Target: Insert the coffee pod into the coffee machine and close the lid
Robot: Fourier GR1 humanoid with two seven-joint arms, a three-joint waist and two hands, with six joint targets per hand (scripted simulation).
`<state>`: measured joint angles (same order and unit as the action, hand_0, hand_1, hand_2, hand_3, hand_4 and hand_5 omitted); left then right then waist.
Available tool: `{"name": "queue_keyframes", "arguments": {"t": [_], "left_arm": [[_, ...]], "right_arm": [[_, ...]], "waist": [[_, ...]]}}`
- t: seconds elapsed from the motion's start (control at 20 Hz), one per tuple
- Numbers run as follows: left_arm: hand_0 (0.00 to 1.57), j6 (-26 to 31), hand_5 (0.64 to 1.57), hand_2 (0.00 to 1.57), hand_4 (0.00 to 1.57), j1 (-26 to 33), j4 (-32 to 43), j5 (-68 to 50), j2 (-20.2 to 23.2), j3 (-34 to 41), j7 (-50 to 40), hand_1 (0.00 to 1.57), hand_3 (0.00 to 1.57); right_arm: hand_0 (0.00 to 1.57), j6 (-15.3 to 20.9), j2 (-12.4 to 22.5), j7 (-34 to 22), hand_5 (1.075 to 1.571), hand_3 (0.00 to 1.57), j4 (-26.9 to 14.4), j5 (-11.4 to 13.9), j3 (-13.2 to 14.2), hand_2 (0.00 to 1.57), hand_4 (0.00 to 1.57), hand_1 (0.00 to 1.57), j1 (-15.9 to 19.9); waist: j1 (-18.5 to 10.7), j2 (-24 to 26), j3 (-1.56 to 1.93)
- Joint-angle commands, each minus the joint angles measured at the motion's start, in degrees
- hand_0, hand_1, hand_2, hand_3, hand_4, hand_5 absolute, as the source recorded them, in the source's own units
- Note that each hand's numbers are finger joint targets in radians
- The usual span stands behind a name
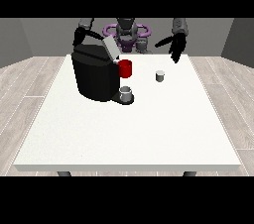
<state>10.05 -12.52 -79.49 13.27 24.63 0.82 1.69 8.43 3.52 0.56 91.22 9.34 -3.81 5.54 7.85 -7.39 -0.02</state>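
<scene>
Small grey pod (159,76) near the table's (124,134) far edge, likely light, rigid; pinch its sides. Hand at the view's right (176,45) released above; other hand's (79,36) state unclear.

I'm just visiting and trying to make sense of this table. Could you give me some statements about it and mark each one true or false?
1. The black coffee machine has its grey lid raised. True.
2. The small grey coffee pod sits inside the machine. False: it stands on the white table, apart from the machine.
3. The hand at the view's right holds the pod. False: it hangs above the table, holding nothing.
4. A red cup stands beside the machine. True.
</scene>
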Motion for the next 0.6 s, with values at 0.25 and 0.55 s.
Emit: {"name": "queue_keyframes", "arguments": {"t": [0.25, 0.55], "left_arm": [[0.00, 3.2, 1.571, 0.00, 0.00, -9.5, 14.4, 6.4, 3.4, 0.0, 0.3, 0.00, 0.00], [0.00, -0.4, 1.571, 0.00, 0.00, -11.3, 21.7, 12.7, 2.6, -1.5, 6.3, 0.00, 0.00]], "right_arm": [[0.00, 2.2, -3.4, -1.6, 1.571, 0.00, 0.6, 1.8, -3.9, 0.00, 0.00, 0.00, 1.0], [0.00, 2.1, -2.1, 0.8, 1.571, 0.00, -4.8, 0.8, 1.2, 0.00, 0.00, 0.00, 4.9]], "waist": [[3.0, -3.1, 0.01], [0.4, -6.4, 0.01]]}}
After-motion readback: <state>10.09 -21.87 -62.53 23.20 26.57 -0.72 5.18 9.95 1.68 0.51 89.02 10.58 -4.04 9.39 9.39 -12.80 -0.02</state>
